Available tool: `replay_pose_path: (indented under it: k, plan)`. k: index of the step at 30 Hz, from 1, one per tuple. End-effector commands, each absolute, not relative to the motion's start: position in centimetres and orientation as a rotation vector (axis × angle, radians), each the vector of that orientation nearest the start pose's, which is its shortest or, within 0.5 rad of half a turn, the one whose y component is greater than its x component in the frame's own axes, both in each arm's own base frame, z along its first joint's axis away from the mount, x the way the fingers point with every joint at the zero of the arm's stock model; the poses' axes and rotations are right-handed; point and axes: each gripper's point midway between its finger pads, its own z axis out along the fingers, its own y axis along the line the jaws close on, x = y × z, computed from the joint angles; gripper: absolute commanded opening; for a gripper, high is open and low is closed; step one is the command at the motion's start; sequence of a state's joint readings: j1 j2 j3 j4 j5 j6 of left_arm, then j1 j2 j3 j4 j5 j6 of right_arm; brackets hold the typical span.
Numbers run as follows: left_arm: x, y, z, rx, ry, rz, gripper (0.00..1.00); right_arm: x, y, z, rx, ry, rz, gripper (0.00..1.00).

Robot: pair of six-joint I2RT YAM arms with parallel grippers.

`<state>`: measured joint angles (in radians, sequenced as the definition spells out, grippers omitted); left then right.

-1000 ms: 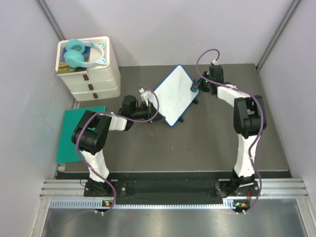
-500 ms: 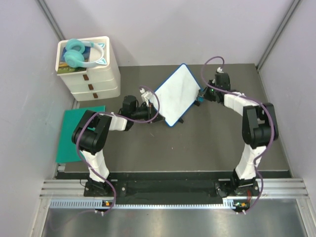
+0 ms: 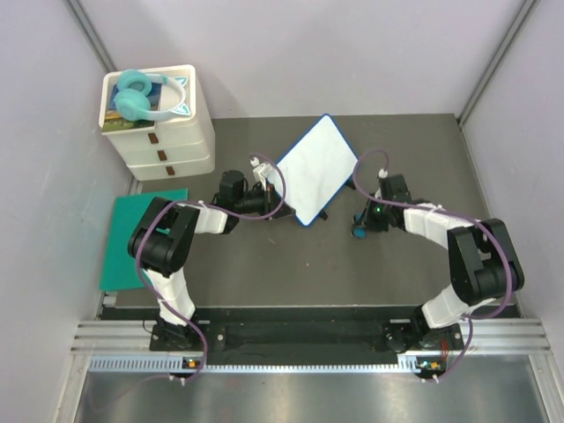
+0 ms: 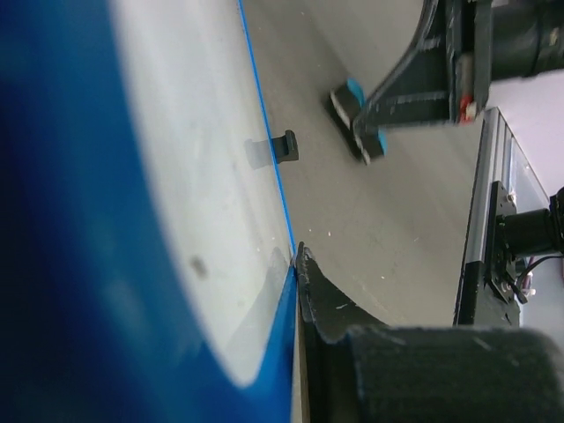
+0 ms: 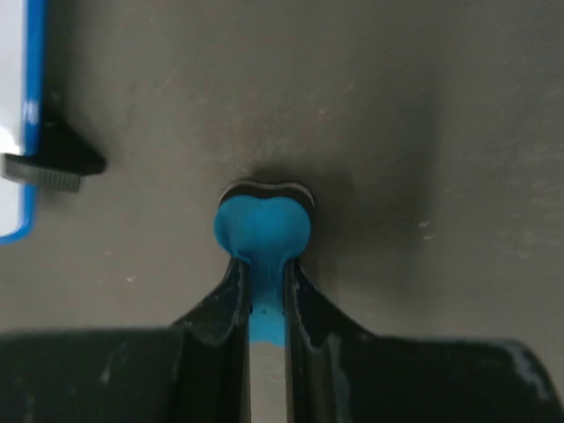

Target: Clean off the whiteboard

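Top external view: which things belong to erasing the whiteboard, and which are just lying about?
Job: whiteboard, blue eraser in the right jaws.
Lying about: green mat, white drawer unit, teal headphones.

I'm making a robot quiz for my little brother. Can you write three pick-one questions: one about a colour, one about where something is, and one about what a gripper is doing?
1. What colour is the whiteboard rim?
A) red B) blue C) yellow

2. Where are the headphones?
A) on the whiteboard B) in a gripper C) on top of the drawers

3. What is the right gripper doing?
A) gripping a blue eraser B) hanging wide open C) holding the headphones

Answers:
1 B, a thin blue line runs round the white board.
2 C, they lie on the white drawer stack in the far left corner.
3 A, the right wrist view shows both fingers shut on the eraser.
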<state>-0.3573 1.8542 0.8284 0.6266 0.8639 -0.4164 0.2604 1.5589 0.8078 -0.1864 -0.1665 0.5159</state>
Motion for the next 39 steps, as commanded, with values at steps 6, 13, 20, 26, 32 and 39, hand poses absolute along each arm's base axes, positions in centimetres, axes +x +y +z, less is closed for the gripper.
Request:
replay_pose_path:
  k: [6, 13, 20, 26, 32, 39]
  plan:
    - [33.1, -29.0, 10.0, 0.636, 1.960, -1.357, 0.00, 28.8, 14.4, 3.7, 0.196, 2.564, 0.545, 0.64]
    - [32.8, -28.4, 9.9, 0.650, 1.983, -1.298, 0.00, 31.2, 13.5, 7.7, 0.177, 2.440, 0.471, 0.92]
    - [32.8, -28.3, 10.4, 0.643, 1.974, -1.283, 0.11, 35.4, 13.4, 10.2, 0.203, 2.344, 0.421, 0.89]
    - [33.4, -28.6, 10.8, 0.634, 1.961, -1.289, 0.13, 39.9, 11.1, 11.3, 0.286, 2.267, 0.379, 0.72]
    - [33.9, -29.0, 11.2, 0.637, 1.946, -1.300, 0.13, 43.9, 8.8, 11.7, 0.345, 2.223, 0.304, 0.17]
    - [34.0, -29.4, 10.9, 0.648, 1.959, -1.303, 0.23, 47.4, 8.7, 9.3, 0.350, 2.242, 0.286, 0.00]
